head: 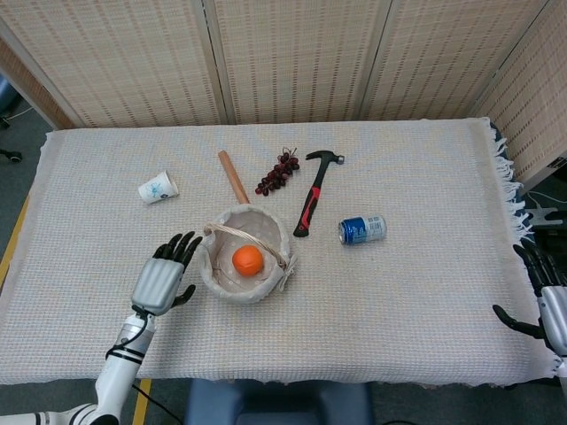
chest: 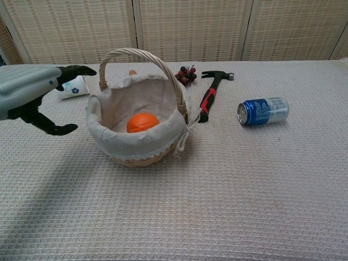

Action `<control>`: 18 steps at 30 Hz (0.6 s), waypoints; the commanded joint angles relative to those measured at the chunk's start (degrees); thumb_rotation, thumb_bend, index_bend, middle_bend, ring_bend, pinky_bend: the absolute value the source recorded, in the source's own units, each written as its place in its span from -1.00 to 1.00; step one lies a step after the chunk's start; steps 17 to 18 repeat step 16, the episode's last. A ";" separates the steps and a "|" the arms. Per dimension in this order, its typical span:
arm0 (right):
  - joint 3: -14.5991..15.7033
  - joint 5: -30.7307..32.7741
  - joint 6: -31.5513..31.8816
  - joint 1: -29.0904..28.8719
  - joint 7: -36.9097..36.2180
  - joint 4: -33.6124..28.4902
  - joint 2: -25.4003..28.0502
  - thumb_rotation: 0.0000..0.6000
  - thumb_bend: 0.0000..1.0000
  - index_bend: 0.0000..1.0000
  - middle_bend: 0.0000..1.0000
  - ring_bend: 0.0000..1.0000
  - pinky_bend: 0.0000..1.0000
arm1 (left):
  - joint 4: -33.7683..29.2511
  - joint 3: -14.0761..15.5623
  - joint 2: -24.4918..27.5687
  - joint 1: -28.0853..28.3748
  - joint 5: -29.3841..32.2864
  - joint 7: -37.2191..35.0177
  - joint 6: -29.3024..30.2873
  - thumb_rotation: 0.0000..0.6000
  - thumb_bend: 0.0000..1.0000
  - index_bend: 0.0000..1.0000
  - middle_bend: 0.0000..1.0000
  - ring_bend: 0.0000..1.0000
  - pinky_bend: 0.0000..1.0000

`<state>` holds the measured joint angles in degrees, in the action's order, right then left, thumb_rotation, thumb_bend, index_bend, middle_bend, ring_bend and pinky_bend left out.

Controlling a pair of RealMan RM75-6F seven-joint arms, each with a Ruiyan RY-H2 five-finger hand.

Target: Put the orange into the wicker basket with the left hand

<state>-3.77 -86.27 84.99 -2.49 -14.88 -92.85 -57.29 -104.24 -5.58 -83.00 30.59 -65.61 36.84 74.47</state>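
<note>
The orange (head: 248,260) (chest: 143,122) lies inside the cloth-lined wicker basket (head: 276,232) (chest: 103,115) near the table's front middle. My left hand (head: 163,275) (chest: 33,95) hovers just left of the basket, apart from it, fingers spread and holding nothing. My right hand (head: 546,305) shows only at the far right edge of the head view, beyond the table's corner, fingers apart and empty.
A paper cup (head: 158,188) lies on its side at the left. Behind the basket are a wooden stick (head: 233,176), dark grapes (head: 277,173) and a red-handled hammer (head: 313,200). A blue can (head: 361,229) lies right of the basket.
</note>
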 commanded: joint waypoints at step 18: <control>-0.08 0.81 0.19 0.14 2.78 -0.96 -0.69 1.00 -0.78 -1.00 -1.00 -1.00 -0.57 | 4.10 6.88 12.08 -8.84 -7.81 -15.01 0.66 1.00 -0.26 -1.00 -1.00 -0.93 -0.61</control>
